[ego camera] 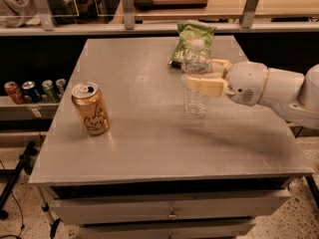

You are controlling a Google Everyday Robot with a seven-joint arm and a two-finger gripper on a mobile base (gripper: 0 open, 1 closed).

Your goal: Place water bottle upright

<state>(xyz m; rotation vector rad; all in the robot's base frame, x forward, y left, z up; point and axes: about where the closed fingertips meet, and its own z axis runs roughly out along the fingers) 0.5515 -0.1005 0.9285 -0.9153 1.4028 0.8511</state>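
While no writing on the water bottle (195, 97) is legible, the orange can (90, 109) carries script lettering that appears to read "LaCroix". The green bag (193, 40), to the right of and beyond the can, shows no readable text. The gripper (201, 74), right of the can, has its fingers (205, 86) closed against opposite sides of the bottle at mid-body. The bottle is upright, well apart from the can.
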